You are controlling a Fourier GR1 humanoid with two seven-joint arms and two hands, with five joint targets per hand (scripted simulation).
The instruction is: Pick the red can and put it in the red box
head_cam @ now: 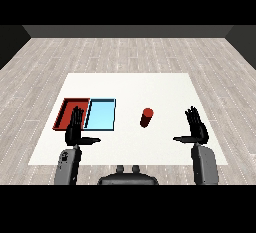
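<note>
Both hands idle, fingers spread: left (75, 129), right (198, 127) | can (146, 117) upright mid-surface, nearer your right | red tray (65, 111) far left, so a cross-reach.

Even, bright light on white table (150, 84); no glare; room walls beyond floor dark.

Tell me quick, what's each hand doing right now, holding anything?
Left hand: open, fingers straight, holding nothing.
Right hand: open, fingers straight, holding nothing; the red can stands untouched on the table.
</note>
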